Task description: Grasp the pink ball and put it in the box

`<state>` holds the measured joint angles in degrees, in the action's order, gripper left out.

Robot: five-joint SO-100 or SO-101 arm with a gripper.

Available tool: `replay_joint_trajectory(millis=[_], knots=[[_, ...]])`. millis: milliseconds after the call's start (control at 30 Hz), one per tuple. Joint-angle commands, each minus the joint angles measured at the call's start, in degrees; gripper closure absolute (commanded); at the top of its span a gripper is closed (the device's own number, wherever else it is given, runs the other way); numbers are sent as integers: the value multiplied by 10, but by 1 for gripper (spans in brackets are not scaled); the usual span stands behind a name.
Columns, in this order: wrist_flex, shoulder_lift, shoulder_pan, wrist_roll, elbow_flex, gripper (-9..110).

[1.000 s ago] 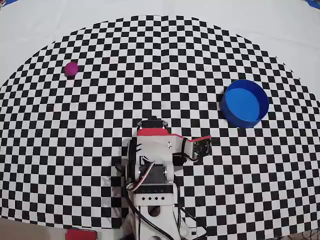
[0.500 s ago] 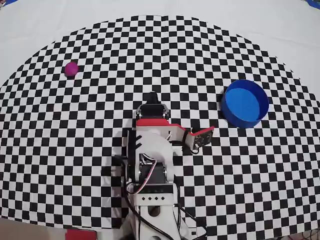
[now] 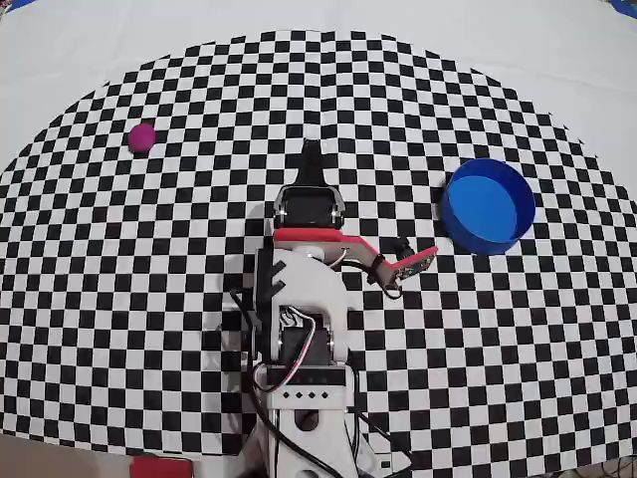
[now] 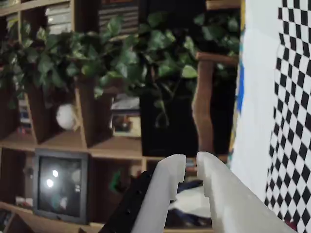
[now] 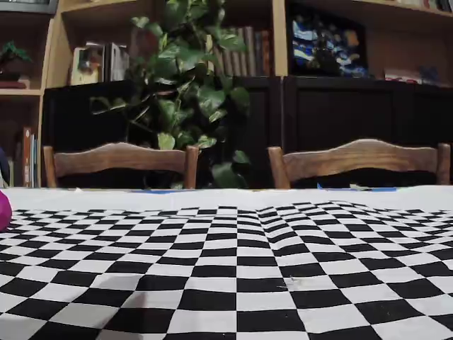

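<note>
With its white fingers nearly together and empty, the gripper [image 4: 191,167] should swing left toward the small magenta-pink round ball [image 3: 142,137], well apart from the round blue tub [image 3: 488,206], opening before descent.

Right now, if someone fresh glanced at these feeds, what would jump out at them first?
The black-and-white checkered mat fills the table, with the arm's white and red body at bottom centre of the overhead view and its gripper pointing up the picture. The pink ball sits alone at upper left, apart from the bright blue box at right. In the wrist view, the fingers aim at shelves and a leafy plant, with a narrow gap between them.
</note>
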<state>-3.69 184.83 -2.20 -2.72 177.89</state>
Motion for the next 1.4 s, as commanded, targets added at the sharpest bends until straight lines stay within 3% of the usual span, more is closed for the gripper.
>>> replay_joint_trajectory(millis=[0,200,533,767,1200,1300,1367], knots=[[8,6,-5,-21,4,101],[0,3,-9,-198,4,101],[-12,2,-10,-654,4,101],[-4,4,-9,-866,4,101],[-22,-5,-8,-875,4,101],[-20,-5,-6,-876,4,86],[-20,-6,-4,-876,4,82]])
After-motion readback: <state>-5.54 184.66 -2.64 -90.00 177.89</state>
